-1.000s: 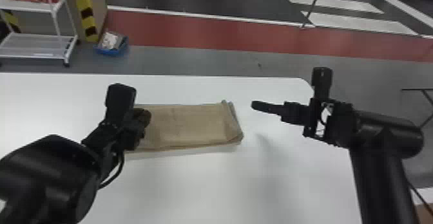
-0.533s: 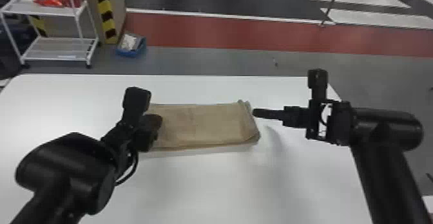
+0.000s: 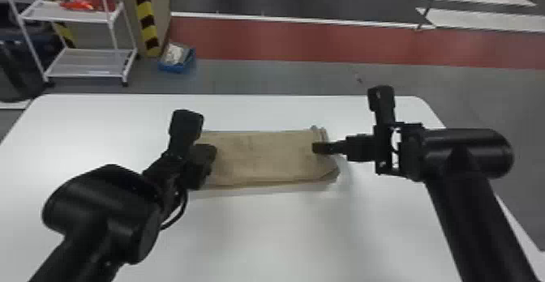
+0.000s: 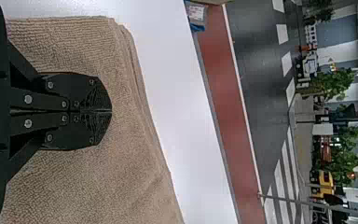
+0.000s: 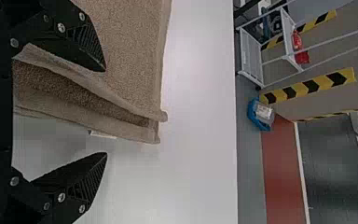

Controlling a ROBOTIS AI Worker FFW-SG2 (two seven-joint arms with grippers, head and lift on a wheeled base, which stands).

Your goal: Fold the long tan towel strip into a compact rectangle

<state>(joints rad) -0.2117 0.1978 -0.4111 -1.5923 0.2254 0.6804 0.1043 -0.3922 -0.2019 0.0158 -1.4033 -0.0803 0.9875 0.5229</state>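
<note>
free: near tabletop (image 3: 267, 240) | obstacles: left pincer (image 3: 202, 167) over towel (image 3: 263, 159), right pincer (image 3: 318, 148) at right end

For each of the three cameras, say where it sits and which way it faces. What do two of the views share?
Head view: on the head, facing forward and down at the towel; left arm and right arm show.
Left wrist view: on the left wrist, facing forward over the towel past the closed left gripper.
Right wrist view: on the right wrist, facing across to the robot's left past the towel's end; the open right gripper shows.
Head and right wrist views share the white rack.
</note>
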